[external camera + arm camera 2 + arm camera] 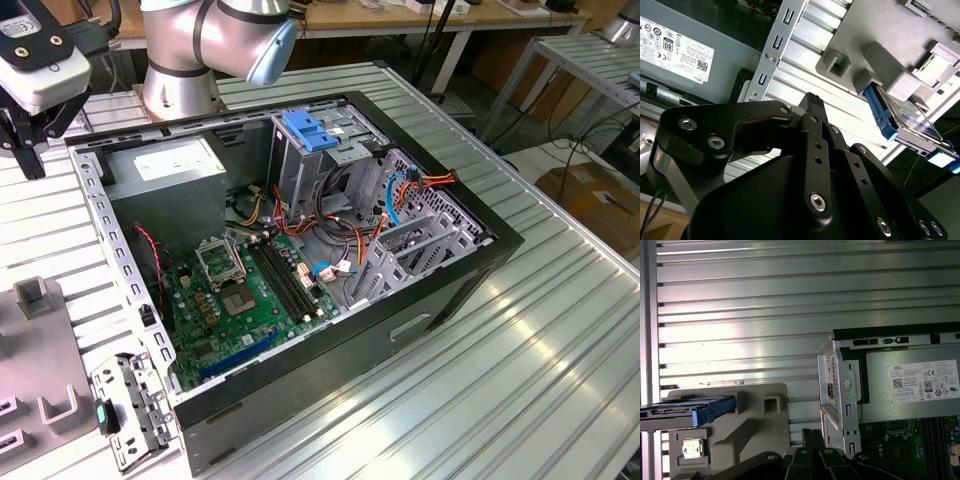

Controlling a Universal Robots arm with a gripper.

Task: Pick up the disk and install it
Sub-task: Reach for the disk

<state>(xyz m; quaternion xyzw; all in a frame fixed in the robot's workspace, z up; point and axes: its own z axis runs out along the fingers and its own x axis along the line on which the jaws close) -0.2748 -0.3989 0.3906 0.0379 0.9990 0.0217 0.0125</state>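
The disk [904, 126] is a flat metal drive with blue side rails, standing on edge in a grey plastic fixture [875, 60] on the ribbed table. In the first wrist view the disk [685, 413] shows edge-on, with its blue rail end in the fixture [757, 430]. My gripper [810, 101] is shut with nothing between its black fingers. It hangs above the table between the fixture and the computer case, apart from the disk. In the exterior view the gripper [28, 160] is at the far left, beside the case's rear corner.
An open black computer case [470, 270] lies on the aluminium table, with a green motherboard [250, 300], a grey power supply [165, 170] and a drive cage topped by a blue handle [308, 131]. A metal bracket [130, 405] lies by the case's near corner.
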